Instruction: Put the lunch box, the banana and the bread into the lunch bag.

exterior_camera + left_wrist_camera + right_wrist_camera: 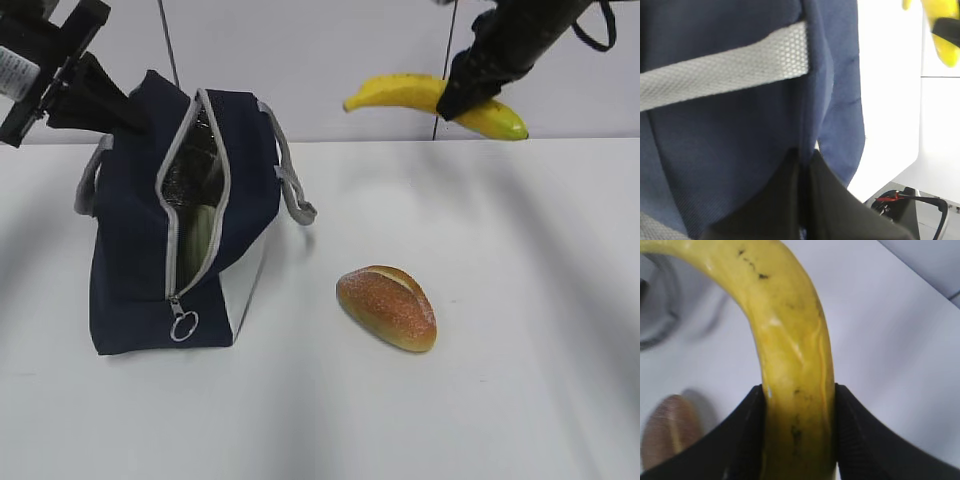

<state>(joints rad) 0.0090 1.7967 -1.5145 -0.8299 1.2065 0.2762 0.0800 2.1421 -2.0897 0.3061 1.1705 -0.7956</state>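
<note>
The navy lunch bag [130,250] stands at the left with its zipper open and a pale green lunch box [203,240] showing inside. My left gripper [135,112] is shut on the bag's upper back edge; in the left wrist view [804,165] the jaws pinch navy fabric [740,140]. My right gripper [462,92] is shut on the yellow banana [400,92] and holds it high above the table; the right wrist view shows the jaws [797,405] clamped on the banana [790,340]. The bread [388,305] lies on the table right of the bag, and shows in the right wrist view [670,430].
A ring pull [183,324] hangs at the zipper's lower end. A grey strap handle [292,180] droops off the bag's right side. The white table [500,380] stretches right and forward of the bread.
</note>
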